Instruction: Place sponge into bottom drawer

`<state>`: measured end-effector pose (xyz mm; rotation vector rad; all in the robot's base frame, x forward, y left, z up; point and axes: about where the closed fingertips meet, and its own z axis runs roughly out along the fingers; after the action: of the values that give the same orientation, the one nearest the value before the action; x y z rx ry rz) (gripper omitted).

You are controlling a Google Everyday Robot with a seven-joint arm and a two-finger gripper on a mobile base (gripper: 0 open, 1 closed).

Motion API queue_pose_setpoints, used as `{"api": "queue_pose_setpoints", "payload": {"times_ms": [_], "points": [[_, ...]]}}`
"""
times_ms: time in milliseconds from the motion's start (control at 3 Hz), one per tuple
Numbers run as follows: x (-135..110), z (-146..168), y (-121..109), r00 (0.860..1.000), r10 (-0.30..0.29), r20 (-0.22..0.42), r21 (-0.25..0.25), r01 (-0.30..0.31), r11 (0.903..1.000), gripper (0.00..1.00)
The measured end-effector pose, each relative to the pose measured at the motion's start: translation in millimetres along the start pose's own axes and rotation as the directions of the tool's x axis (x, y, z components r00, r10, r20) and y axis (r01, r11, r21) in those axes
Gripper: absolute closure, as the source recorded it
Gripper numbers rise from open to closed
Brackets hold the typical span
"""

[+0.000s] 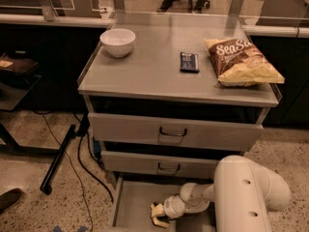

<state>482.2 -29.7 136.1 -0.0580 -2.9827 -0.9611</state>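
Note:
The bottom drawer point(130, 202) is pulled open at the foot of the grey cabinet, its flat floor showing. The yellow sponge point(156, 215) is inside it near the middle, low over the floor. My gripper point(161, 214) reaches in from the right, at the end of the white arm point(246, 197), and is right at the sponge. Whether the sponge rests on the floor I cannot tell.
On the cabinet top stand a white bowl point(118, 41), a dark wrapped bar point(189, 62) and a chip bag point(244, 61). The two upper drawers point(173, 132) are closed. A black bar point(58, 159) and cables lie on the floor at left.

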Motion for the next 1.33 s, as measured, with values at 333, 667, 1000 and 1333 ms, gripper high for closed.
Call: {"api": "queue_pose_setpoints", "payload": {"times_ms": [333,667,1000,1333], "points": [[0.0,0.0,0.0,1.0,0.0,0.0,0.0,0.0,1.0,0.6],[0.0,0.0,0.0,1.0,0.0,0.0,0.0,0.0,1.0,0.37],[0.1,0.1,0.0,1.0,0.0,0.0,0.0,0.0,1.0,0.14],[0.1,0.1,0.0,1.0,0.0,0.0,0.0,0.0,1.0,0.0]]}}
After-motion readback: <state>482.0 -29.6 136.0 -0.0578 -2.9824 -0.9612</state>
